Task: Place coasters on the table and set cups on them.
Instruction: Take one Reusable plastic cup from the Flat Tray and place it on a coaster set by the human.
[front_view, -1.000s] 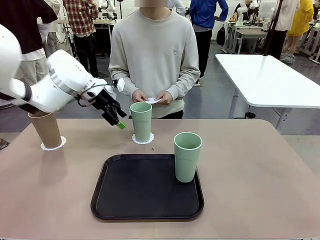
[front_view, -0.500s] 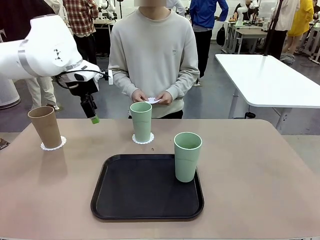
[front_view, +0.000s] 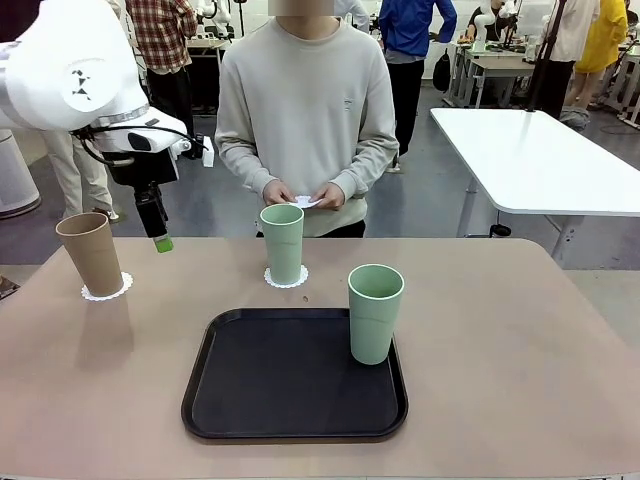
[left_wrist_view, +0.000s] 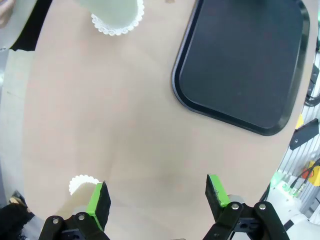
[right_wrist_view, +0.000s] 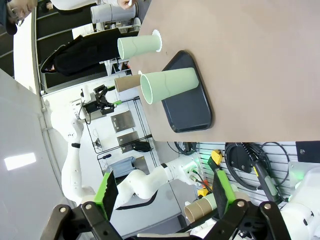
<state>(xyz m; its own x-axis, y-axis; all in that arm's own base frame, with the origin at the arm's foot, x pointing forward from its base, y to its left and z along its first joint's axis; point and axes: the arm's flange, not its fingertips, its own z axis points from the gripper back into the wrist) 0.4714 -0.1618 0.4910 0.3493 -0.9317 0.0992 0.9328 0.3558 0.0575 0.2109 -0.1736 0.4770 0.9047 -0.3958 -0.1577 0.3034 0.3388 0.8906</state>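
The smooth beige-tan worktop (front_view: 520, 330) carries a black rectangular tray (front_view: 290, 400). One pale mint tapered tumbler (front_view: 375, 313) stands in it near the right rim, not yet on a coaster; a low lift risks catching that rim. The left jaws hang open and empty above the worktop near the tan-brown tumbler (front_view: 90, 253). A sideways sweep could topple this tall tumbler or drag its white scalloped paper doily (front_view: 106, 291). The second mint tumbler (front_view: 283, 243) stands on its own doily (front_view: 287, 281). The right jaws are open and empty, well clear. The person's hands (front_view: 330, 195) hold what appears to be the third doily (front_view: 305, 200); such light paper may slide, leaving the tumbler off-centre.
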